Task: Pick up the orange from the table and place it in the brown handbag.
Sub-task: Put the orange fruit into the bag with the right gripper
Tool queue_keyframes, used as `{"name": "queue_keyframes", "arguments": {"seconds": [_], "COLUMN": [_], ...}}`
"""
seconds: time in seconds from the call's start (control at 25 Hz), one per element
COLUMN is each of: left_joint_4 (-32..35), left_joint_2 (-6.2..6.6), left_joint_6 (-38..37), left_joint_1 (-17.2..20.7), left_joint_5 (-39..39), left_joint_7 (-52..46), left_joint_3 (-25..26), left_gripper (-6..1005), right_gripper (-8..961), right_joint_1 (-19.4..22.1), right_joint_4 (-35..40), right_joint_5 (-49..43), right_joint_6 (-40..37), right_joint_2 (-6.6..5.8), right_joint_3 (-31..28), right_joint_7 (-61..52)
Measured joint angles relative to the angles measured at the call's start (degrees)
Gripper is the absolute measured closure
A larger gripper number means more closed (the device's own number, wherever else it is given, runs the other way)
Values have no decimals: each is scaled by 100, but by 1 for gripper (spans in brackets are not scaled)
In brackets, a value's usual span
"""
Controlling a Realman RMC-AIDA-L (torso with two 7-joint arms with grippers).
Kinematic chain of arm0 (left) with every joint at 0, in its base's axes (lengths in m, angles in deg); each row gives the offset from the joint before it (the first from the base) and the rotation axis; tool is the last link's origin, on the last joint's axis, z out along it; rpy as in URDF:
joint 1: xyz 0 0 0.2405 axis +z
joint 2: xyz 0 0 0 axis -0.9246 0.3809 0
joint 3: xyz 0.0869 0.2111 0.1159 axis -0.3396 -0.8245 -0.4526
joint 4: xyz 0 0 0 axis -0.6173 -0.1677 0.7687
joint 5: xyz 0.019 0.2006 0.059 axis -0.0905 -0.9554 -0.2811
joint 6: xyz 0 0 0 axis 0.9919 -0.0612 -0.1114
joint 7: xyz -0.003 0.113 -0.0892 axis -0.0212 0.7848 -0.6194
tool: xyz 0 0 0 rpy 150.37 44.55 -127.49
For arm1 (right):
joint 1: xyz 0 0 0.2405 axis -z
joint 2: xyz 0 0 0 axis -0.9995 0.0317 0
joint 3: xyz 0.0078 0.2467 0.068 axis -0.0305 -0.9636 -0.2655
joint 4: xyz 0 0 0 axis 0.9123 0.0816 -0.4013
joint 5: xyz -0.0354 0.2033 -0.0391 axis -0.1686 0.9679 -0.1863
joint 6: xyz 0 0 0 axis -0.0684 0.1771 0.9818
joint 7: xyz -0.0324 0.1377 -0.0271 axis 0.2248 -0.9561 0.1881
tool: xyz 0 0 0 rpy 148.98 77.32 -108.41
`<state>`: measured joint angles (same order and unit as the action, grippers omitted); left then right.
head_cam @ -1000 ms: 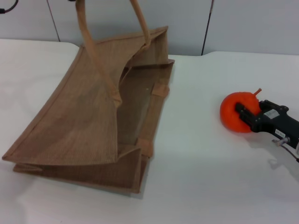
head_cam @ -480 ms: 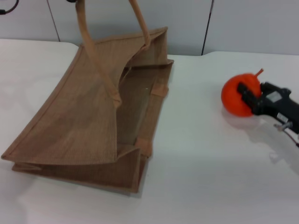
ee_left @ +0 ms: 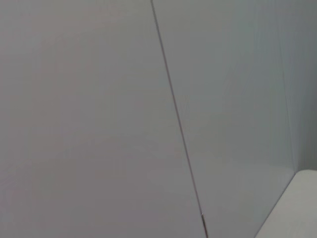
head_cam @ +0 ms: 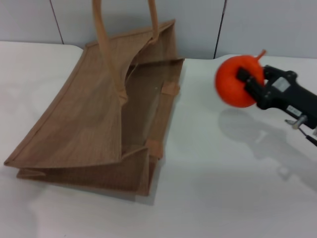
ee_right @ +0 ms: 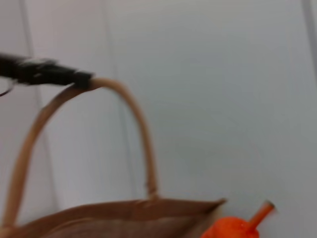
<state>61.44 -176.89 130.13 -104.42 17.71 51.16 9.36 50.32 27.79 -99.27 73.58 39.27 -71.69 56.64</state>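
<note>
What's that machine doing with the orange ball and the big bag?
The right gripper is clamped on the orange and holds it in the air above the white table, where its shadow falls. The brown handbag stands open to its left, and the left gripper, seen in the right wrist view, holds up one of its handles. The orange is not in the bag yet.

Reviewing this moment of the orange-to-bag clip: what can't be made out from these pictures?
- Left pincer: out of the head view; the right wrist view shows only a blurred dark tip at the handle of the brown handbag, so its state is unclear.
- Handle tops: cut by the head view's top edge.
- Bag floor: hidden by the near wall.
- Orange, held above the table by the right pincer: its far side is covered.
- Left wrist view: only wall and a corner of the table.
</note>
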Motion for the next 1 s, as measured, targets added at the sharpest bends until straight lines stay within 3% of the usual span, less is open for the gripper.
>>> {"name": "queue_keyframes", "arguments": {"seconds": [0.36,0.76,1.0], "left_joint_4": [1,1,-17], "left_joint_2": [-58,-230,-249], "left_joint_6": [21,45,38], "left_joint_1": [-329,-620,-721], "left_joint_5": [6,-25,15], "left_joint_7": [3,100,114], "left_joint_3": [-49,-66,-174], "left_gripper": [881,880,881], "right_gripper": [709,802,865], "right_joint_1": [-346,-618,-845], "right_joint_4": [-184,-227,-363], "right_joint_5": [-139,-218,-220], "right_joint_6": [-240,-364,-714], "right_joint_2": [63,140,172], "right_joint_3": [650,859,1247], "right_joint_7": [-19,5,17]}}
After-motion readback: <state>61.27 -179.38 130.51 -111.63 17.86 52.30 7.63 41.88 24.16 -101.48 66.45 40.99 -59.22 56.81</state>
